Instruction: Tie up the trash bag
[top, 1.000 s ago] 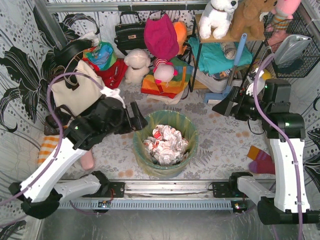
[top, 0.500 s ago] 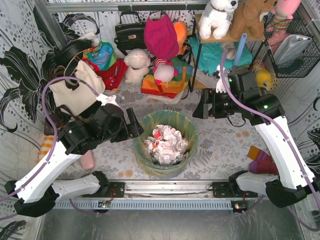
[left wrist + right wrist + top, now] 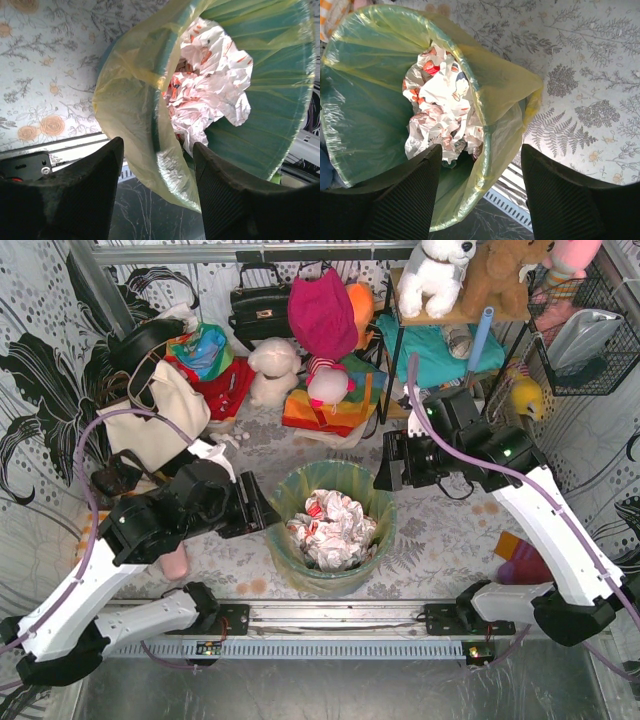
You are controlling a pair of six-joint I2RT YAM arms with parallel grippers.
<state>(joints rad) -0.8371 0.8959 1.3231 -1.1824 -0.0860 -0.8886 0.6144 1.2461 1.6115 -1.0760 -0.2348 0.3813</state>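
Your left arm (image 3: 75,590) and right arm (image 3: 550,535) are white shells over black joint housings, each trailed by a lilac cable (image 3: 82,490) (it runs along and across the links). On the left gripper (image 3: 157,145) and right gripper (image 3: 481,147) you have broad black fingers (image 3: 235,200), finely ribbed on their inner faces.

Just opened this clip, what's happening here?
Two robot arms are at a yellow trash bag stuffed with crumpled paper. The left gripper and right gripper sit on opposite sides of the bag, each open and straddling the folded-over rim without pinching it. The bag's mouth is wide open; nothing is gathered or knotted yet.
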